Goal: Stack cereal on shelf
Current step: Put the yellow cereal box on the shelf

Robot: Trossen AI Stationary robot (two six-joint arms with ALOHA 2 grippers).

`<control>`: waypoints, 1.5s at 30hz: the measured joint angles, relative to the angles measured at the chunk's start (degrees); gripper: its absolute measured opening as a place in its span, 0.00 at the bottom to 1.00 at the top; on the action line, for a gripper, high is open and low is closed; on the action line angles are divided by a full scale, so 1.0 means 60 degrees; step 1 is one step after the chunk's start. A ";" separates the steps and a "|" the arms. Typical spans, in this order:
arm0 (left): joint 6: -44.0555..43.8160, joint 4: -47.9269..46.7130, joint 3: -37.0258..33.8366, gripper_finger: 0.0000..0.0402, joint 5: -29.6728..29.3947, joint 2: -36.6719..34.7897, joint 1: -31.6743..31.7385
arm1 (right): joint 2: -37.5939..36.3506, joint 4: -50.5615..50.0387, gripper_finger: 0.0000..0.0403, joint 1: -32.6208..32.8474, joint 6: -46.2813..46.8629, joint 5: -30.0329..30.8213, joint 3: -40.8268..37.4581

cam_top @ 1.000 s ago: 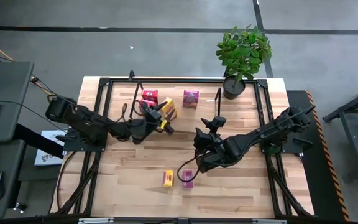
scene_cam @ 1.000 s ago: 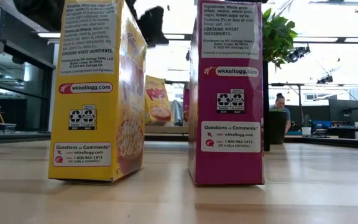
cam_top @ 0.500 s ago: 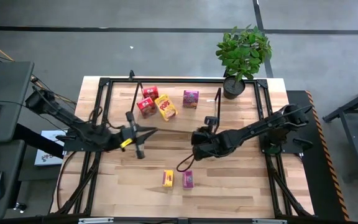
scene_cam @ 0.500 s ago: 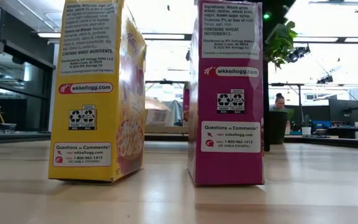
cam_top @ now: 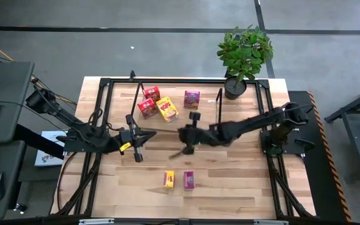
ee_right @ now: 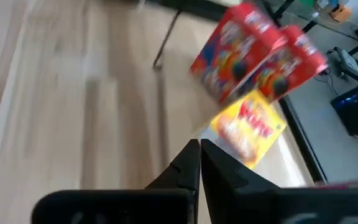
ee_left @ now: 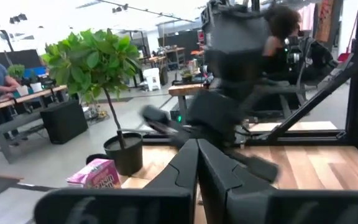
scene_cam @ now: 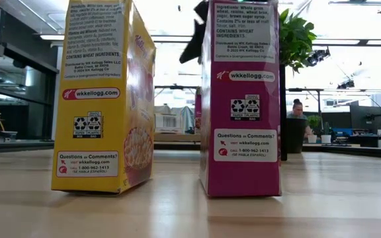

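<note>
While a yellow box (cam_top: 169,179) and a magenta box (cam_top: 189,180) stand near the tabletop's (cam_top: 242,187) front edge, both arms stretch above mid-table, left claw (cam_top: 137,137) and right claw (cam_top: 189,134) pinched shut, empty; four boxes (cam_top: 167,105) sit on the shelf (cam_top: 208,99) beyond.

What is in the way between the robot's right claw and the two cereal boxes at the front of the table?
Nothing visible. From above, only bare tabletop lies between the shut right gripper and the yellow box and magenta box standing side by side. The shut left gripper is off to one side.
</note>
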 joint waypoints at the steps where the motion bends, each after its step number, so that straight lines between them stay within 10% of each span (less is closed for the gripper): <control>1: -0.0082 0.0010 0.0000 0.00 0.0000 0.0024 -0.0011 | 0.0059 0.0397 0.01 -0.0222 -0.0003 -0.0182 0.0007; 7: -0.0338 0.0048 0.0005 0.00 -0.0106 0.0164 -0.0222 | 0.0974 0.2083 0.00 -0.1237 0.0508 -0.1016 0.0011; 14: -0.0745 -0.0144 0.0004 0.00 -0.0361 0.0199 -0.0476 | 0.1952 0.2888 0.00 -0.1421 0.1542 0.0381 0.0011; 45: -0.1974 -0.0910 0.0004 0.00 -0.0357 0.0199 -0.0510 | 0.2746 0.2575 0.00 -0.1552 0.3942 0.0767 0.0015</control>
